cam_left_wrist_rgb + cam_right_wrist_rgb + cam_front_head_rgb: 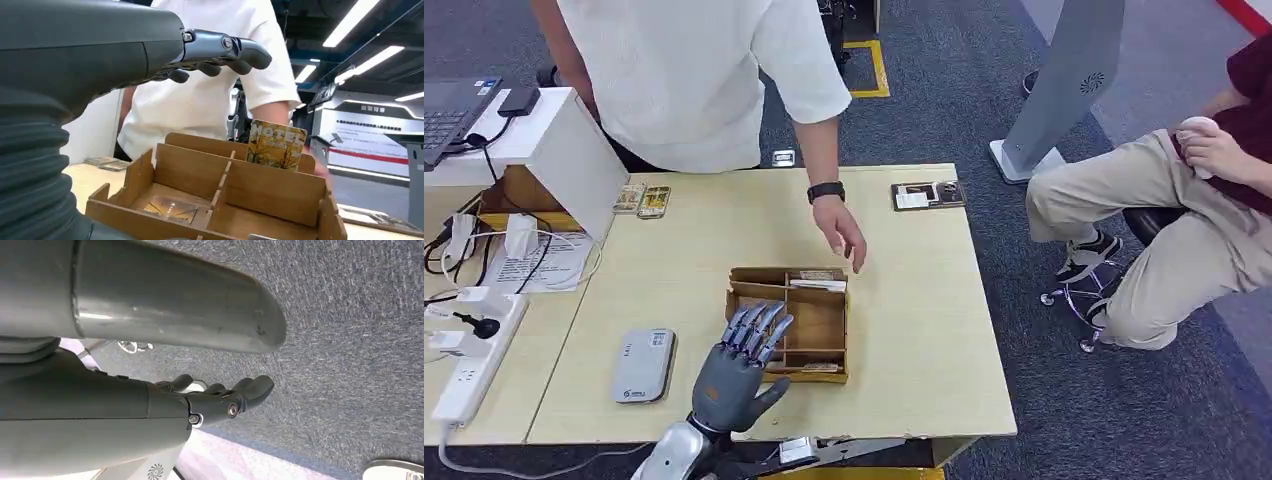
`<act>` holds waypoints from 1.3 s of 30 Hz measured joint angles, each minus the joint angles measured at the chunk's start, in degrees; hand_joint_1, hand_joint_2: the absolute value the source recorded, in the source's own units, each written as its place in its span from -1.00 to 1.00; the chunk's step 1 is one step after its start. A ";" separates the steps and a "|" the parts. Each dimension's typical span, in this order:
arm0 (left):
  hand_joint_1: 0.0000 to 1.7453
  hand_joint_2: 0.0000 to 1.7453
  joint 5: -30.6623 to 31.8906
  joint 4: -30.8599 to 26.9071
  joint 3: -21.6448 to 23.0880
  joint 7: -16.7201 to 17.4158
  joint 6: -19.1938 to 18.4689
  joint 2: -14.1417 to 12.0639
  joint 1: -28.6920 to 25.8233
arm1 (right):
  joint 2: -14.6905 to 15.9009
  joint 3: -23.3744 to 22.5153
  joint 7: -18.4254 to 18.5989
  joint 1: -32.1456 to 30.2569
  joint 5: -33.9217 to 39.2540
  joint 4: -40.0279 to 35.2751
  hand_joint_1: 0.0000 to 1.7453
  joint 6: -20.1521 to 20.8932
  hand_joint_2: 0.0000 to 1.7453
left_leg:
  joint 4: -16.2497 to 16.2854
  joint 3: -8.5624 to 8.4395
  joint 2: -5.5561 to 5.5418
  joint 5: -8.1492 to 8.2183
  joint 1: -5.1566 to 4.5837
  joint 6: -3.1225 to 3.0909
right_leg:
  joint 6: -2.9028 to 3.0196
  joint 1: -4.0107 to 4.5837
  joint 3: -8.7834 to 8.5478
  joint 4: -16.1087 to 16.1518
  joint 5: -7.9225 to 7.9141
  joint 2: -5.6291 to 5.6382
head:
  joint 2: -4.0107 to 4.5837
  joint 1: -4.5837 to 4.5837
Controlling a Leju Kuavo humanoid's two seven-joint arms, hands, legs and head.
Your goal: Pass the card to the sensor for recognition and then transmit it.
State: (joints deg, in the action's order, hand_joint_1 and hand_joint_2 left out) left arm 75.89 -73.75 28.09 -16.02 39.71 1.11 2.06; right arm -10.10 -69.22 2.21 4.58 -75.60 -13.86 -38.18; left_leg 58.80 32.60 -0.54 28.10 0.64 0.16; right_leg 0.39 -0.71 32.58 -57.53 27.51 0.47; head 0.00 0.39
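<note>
The table (pixel 904 330) is the broad pale wooden surface before me, and I place everything against the wooden card box (pixel 816 330) that sits near its middle. Beyond the box, across the table, stands a person in a white shirt (pixel 694 70), whose hand (pixel 842 232) with a dark wristband hangs just past the box's far rim. Well off to the right of the box, clear of the table, a second person in tan trousers (pixel 1144 230) sits on a stool. Far to the left of the box stands a white angled stand (pixel 574 150), and nearer on that side lies the grey sensor pad (pixel 643 365), flat on the table, apart from the box.

My left hand (pixel 742 365) hovers over the box's near left corner, fingers spread and stretched forward over the compartments, gripping nothing. In my left wrist view the fingers (pixel 220 50) reach out above the box with empty air beneath them.

My right hand (pixel 220 400) hangs low beside me over blue-grey carpet, fingers loosely curled, holding nothing that I can see.

The card (pixel 275 145), printed "HOTEL" over an autumn scene, stands upright in the box's far compartment, leaning against its back wall. Another card (pixel 170 209) lies flat in a near compartment. Past the box's far left, two small cards (pixel 642 200) lie side by side on the table.
</note>
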 joint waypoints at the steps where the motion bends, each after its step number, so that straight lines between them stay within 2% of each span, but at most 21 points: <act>1: -1.00 1.00 0.00 0.00 0.00 0.00 0.00 -0.07 0.00 | 0.00 0.00 -0.02 0.00 0.00 0.00 -1.00 0.00 -1.00 | 0.00 0.00 0.00 0.00 0.00 0.00 | 0.00 0.00 0.00 0.00 0.00 0.00 | 0.00 0.00; 21: -1.00 1.00 0.20 -0.02 0.07 0.48 0.00 -0.41 -0.09 | 0.02 0.00 0.15 -0.01 -0.07 0.00 -1.00 0.00 -1.00 | 0.00 0.00 0.00 0.00 0.00 0.00 | 0.00 0.00 0.00 0.00 0.00 0.00 | 0.00 0.00; 25: -1.00 1.00 -1.00 -0.20 0.30 0.61 0.00 -1.39 -0.12 | 0.02 0.00 0.15 -0.01 0.22 0.00 -1.00 0.02 -1.00 | 0.00 0.00 0.00 0.00 0.00 0.00 | 0.00 0.00 0.00 0.00 0.00 0.00 | 0.00 0.00; 28: -1.00 1.00 -3.63 -0.50 1.97 1.38 -0.64 -3.30 -0.11 | 0.02 0.00 0.15 -0.04 0.70 0.00 -1.00 0.02 -1.00 | 0.00 -0.01 0.00 0.00 0.01 0.00 | 0.00 0.00 0.01 0.00 0.00 0.01 | 0.00 0.02; 32: -1.00 1.00 -6.03 -1.16 6.06 2.58 -4.00 -5.75 0.70 | 0.09 0.00 0.00 -0.06 0.85 0.00 -1.00 0.04 -1.00 | 0.00 -0.01 0.00 -0.01 0.01 0.00 | 0.01 0.00 0.01 0.00 0.00 0.00 | 0.00 0.00; 39: -1.00 1.00 -9.16 -0.81 12.44 2.23 -6.60 -5.46 4.90 | 0.11 0.02 -0.02 0.02 0.13 0.00 -1.00 0.31 -1.00 | 0.02 0.00 -0.01 -0.02 -0.03 -0.01 | -0.02 -0.01 -0.01 0.00 -0.02 -0.01 | 0.00 -0.02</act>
State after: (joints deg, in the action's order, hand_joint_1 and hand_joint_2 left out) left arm 66.73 -74.55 40.53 -13.79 33.11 -4.35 6.97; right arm -9.99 -69.20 2.19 4.60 -75.47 -13.86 -37.88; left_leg 58.82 32.60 -0.55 28.09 0.61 0.15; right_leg 0.37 -0.72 32.57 -57.53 27.49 0.47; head 0.00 0.37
